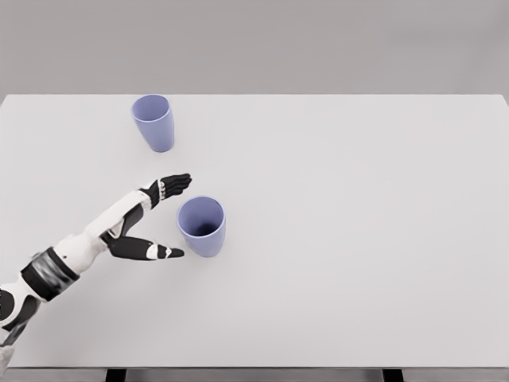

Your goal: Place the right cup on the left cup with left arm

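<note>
- Two lavender cups stand upright, mouths up, on the white table (pixel 358 239).
- The right cup (pixel 202 226) sits nearer the robot, towards the middle-left of the table; the left cup (pixel 153 122) stands farther back and to the left, close to the far edge, well apart from the first.
- The left hand (pixel 151 223) comes in from the lower left corner and sits just beside the right cup, on its left side.
- Fingers are spread wide: the upper fingers (pixel 173 185) reach past the cup's rim on the far-left side, and the thumb (pixel 163 251) lies low, its tip just short of the cup wall.
- No contact visible; the cup sits at the mouth of the open hand but is not gripped.
- The right arm is not in view.
- Step in hand, as I read it: pre-grasp on the right cup. Nothing lifted, no stacking yet.
- Next move likely needs the hand pushed a bit further right so the cup sits deep between thumb and fingers, then a close around the wall.
- After that: lift clear, carry back and left, line up over the left cup's mouth, lower in.
- Risk: a thumb nudge could slide or tip the cup before the grip closes.
</note>
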### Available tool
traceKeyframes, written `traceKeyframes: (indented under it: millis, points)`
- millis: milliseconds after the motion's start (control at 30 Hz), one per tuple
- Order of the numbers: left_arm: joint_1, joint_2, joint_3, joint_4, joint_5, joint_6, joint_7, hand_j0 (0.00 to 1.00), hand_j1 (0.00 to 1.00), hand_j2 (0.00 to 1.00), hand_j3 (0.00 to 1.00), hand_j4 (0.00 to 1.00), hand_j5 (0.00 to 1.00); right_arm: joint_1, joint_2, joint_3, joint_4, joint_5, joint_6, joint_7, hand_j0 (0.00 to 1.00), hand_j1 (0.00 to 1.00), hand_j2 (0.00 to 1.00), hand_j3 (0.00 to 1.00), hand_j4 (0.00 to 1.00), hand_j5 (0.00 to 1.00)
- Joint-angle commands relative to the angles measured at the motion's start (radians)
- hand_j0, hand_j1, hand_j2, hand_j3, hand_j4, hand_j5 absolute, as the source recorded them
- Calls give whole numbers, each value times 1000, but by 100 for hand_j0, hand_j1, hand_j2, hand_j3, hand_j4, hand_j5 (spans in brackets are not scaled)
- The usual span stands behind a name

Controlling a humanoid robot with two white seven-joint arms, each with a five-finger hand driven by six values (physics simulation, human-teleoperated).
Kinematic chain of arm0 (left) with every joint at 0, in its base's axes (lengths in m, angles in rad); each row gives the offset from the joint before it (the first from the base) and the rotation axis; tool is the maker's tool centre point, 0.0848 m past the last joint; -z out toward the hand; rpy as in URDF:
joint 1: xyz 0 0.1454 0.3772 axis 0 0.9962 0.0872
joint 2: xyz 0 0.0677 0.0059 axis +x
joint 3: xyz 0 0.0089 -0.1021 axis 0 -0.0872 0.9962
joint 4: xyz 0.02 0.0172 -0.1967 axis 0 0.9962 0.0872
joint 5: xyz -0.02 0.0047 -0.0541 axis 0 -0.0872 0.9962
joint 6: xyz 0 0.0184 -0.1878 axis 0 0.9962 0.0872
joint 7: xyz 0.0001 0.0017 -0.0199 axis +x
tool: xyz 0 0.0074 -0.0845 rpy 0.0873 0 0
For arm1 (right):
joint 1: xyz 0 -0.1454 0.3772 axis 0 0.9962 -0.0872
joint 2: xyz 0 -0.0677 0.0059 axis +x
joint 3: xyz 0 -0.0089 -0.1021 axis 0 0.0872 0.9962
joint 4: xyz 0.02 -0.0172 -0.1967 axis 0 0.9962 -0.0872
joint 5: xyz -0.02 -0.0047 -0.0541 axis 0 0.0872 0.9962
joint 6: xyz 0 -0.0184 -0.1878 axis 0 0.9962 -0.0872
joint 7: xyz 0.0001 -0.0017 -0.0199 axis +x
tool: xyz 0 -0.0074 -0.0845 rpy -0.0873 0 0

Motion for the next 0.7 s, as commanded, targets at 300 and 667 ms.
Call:
traceKeyframes:
  millis: [300,667]
  points:
    - [-17,-22,-5,18,8,69,1,98,98,98,98,98,98,0,0,0,1,0,0,0,100,100,100,100,100,100]
    - [-17,-48,-17,38,-4,70,1,98,98,98,98,98,98,0,0,0,-1,0,0,0,100,100,100,100,100,100]
